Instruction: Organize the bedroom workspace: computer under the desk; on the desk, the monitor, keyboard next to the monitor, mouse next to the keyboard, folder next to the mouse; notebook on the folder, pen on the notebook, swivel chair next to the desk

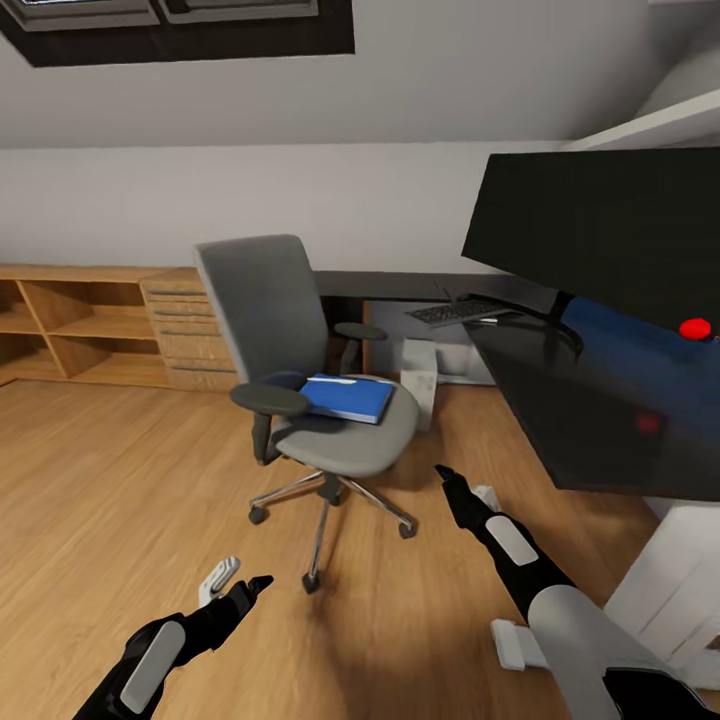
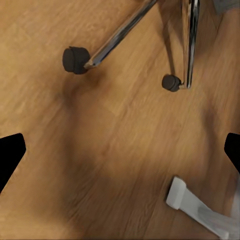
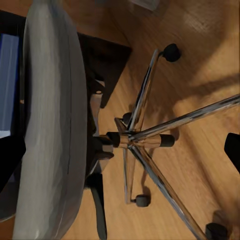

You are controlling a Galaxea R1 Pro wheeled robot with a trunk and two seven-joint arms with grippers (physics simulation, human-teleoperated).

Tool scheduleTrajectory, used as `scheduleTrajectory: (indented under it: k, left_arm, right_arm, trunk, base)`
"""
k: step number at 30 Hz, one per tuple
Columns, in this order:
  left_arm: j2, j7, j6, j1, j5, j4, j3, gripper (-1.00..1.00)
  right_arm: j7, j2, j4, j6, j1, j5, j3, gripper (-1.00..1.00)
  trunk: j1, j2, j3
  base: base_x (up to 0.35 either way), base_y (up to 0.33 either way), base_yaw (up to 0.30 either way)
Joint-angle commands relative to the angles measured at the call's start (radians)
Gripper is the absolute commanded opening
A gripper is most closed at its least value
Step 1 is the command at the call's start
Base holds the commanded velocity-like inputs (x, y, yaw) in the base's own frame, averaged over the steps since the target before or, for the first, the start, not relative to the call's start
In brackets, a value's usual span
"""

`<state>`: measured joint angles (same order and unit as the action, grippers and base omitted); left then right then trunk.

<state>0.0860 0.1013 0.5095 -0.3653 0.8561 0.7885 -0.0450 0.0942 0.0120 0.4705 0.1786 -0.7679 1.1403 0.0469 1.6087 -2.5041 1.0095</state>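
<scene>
This is a home room used as a small office, under a sloped ceiling with a roof window point(image 1: 170, 20). Ahead of both grippers stands a grey swivel chair point(image 1: 310, 380) on wooden floor point(image 1: 100, 480). Beyond it, low light-wood shelves with drawers point(image 1: 110, 325). To their right a black desk point(image 1: 570, 400) carries a monitor point(image 1: 610, 230) and keyboard point(image 1: 460, 311).

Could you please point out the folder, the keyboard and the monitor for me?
folder point(image 1: 347, 396), head view, middle of its blue cover, lying on the chair seat.
keyboard point(image 1: 462, 311), head view, centre of its key area, on the desk.
monitor point(image 1: 600, 225), head view, middle of the black screen.
</scene>
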Motion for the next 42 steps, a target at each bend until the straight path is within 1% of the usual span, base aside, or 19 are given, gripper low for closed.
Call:
scheduleTrajectory:
  k: [1,9,13,16,17,18,22,24,30,36,42]
  left_arm:
    - [0.0,0.003,0.006,0.0,0.002,0.0,-0.003,1.0]
    - [-0.001,0.003,0.006,0.0,-0.002,0.0,-0.003,1.0]
    - [-0.002,0.003,0.006,0.0,-0.003,0.0,-0.002,1.0]
    - [-0.006,0.002,0.006,0.0,-0.007,0.001,0.004,1.0]
    - [-0.007,0.002,0.006,0.0,-0.008,0.001,0.004,1.0]
    - [-0.007,0.002,0.006,0.0,-0.008,0.001,0.005,1.0]
    - [-0.007,0.002,0.006,0.0,-0.009,0.001,0.005,1.0]
    - [-0.007,0.001,0.006,0.0,-0.01,0.001,0.006,1.0]
    - [-0.004,0.0,0.007,0.0,-0.011,0.001,0.005,1.0]
    - [-0.002,0.002,0.008,0.0,-0.011,0.001,0.001,1.0]
    - [0.0,-0.002,0.008,0.0,-0.012,0.001,-0.001,1.0]
  right_arm:
    - [0.002,0.001,0.0,0.005,-0.001,0.006,0.005,1.0]
    - [0.006,0.0,0.0,0.005,-0.001,0.007,0.005,1.0]
    - [0.004,0.0,0.0,0.005,-0.001,0.007,0.005,1.0]
    - [-0.003,0.0,0.0,0.004,-0.001,0.007,0.008,1.0]
    - [-0.003,0.0,0.0,0.004,-0.001,0.007,0.011,1.0]
    - [-0.005,0.002,0.0,0.003,-0.001,0.006,0.043,1.0]
    - [-0.005,0.001,0.0,0.003,-0.001,0.006,0.063,1.0]
    - [-0.006,-0.001,0.0,-0.008,-0.001,0.005,0.073,1.0]
    - [-0.008,-0.002,0.0,-0.042,-0.001,0.006,0.081,1.0]
    - [-0.007,-0.002,0.0,-0.051,-0.001,0.006,0.083,1.0]
    - [-0.007,-0.001,0.0,-0.055,-0.001,0.006,0.083,1.0]
  trunk:
    - [0.0,0.0,0.001]
    - [0.0,0.0,0.0]
    - [0.0,0.0,0.0]
    - [0.0,0.0,-0.001]
    - [0.0,0.0,-0.001]
    - [0.0,0.0,-0.001]
    - [0.0,0.0,-0.001]
    - [0.0,0.0,-0.001]
    - [0.0,0.0,-0.001]
    - [0.0,0.0,-0.001]
    - [0.0,0.0,-0.001]
  base:
    - [0.053,0.261,-0.087]
    - [0.092,0.274,-0.058]
    - [0.112,0.278,-0.129]
    - [0.22,0.236,-0.252]
    - [0.233,0.227,-0.267]
    - [0.249,0.217,-0.286]
    - [0.233,0.198,-0.233]
    - [0.092,0.077,-0.081]
    - [0.04,0.034,-0.035]
    - [0.037,0.016,-0.012]
    - [0.206,0.075,-0.003]
